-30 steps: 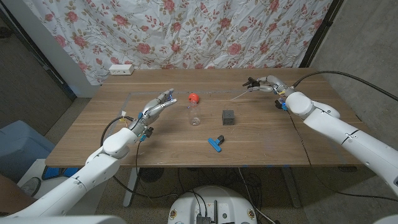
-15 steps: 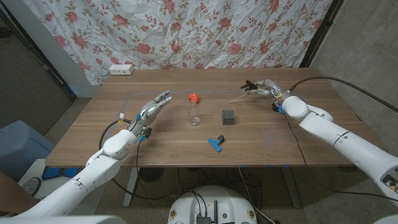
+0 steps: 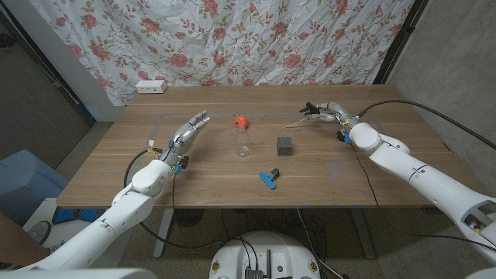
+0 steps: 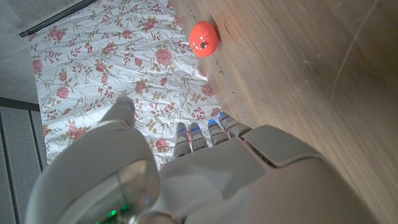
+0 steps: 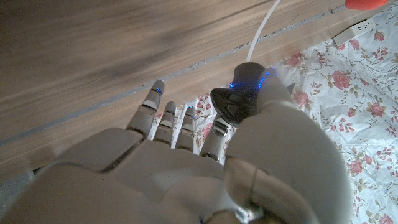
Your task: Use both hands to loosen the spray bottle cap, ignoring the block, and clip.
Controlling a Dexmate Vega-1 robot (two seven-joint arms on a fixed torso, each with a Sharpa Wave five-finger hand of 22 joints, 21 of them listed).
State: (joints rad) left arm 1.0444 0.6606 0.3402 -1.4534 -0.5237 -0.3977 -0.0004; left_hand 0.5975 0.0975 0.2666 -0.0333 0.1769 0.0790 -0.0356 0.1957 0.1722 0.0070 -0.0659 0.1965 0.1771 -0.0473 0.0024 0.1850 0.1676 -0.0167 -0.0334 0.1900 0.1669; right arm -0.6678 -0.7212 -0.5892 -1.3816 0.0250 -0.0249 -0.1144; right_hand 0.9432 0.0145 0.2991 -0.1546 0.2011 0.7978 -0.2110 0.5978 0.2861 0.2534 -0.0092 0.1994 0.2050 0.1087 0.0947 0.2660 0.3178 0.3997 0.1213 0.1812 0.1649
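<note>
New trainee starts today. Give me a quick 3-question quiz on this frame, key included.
1. True or false: the left robot hand grips the spray bottle.
2. What lies nearest the table's front edge? A) red cap B) dark block C) blue clip
3. Fill in: the bottle lies between the left robot hand and the ____.

Key: 1 false, both robot hands are apart from it, right robot hand included; 2 C; 3 block.

Wooden table [image 3: 325, 167]: clear spray bottle [image 3: 242, 139] lying down, dark block [image 3: 284, 146], blue clip [image 3: 269, 177], white power strip [image 3: 150, 87].
</note>
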